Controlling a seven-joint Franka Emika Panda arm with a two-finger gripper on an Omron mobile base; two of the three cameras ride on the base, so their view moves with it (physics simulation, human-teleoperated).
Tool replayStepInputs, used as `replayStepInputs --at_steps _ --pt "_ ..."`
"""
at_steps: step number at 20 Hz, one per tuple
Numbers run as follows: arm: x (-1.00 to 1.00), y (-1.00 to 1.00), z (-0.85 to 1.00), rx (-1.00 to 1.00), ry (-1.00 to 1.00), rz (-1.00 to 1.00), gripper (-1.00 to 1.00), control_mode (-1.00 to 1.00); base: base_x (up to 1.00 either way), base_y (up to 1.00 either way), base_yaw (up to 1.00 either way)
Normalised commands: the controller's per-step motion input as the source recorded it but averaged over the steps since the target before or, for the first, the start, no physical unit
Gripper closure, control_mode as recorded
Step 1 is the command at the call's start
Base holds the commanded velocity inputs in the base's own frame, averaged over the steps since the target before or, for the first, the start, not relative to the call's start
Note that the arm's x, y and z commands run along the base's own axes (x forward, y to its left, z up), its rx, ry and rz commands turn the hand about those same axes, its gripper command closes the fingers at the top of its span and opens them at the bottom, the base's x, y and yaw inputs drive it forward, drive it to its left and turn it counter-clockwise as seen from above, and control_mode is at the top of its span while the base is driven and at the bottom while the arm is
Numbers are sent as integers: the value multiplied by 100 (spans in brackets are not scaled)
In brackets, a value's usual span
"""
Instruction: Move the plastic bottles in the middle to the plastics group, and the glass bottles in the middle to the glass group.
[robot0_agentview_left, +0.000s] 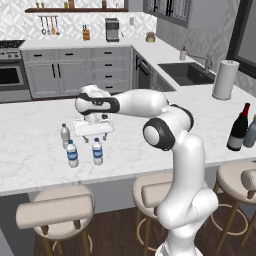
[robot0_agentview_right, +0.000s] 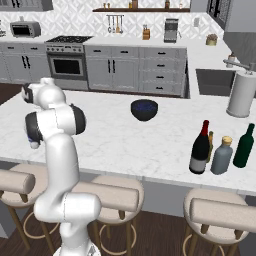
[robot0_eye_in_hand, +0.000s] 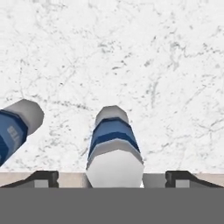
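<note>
Water bottle (robot0_eye_in_hand: 114, 148) stands upright between wide jaws.

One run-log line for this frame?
gripper: open, above blue-labelled clear plastic bottle | bottle: upright on white marble counter | dark wine bottle: unmoved

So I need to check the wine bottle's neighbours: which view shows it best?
The right base view: the wine bottle stands whole beside a grey bottle and a green bottle. The left base view has it at the picture's edge.
</note>
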Motion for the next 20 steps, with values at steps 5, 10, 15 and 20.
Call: replayStepInputs --at_steps 5,10,15,20 --pt "-31 -17 39 0 -8 0 -100 -100 0 0 0" --pt "-60 -64 51 0 -9 2 -100 -100 0 0 0" --pt "-45 -80 52 1 -19 7 -100 -100 0 0 0" --pt "-33 -79 59 5 -19 6 -100 -100 0 0 0"
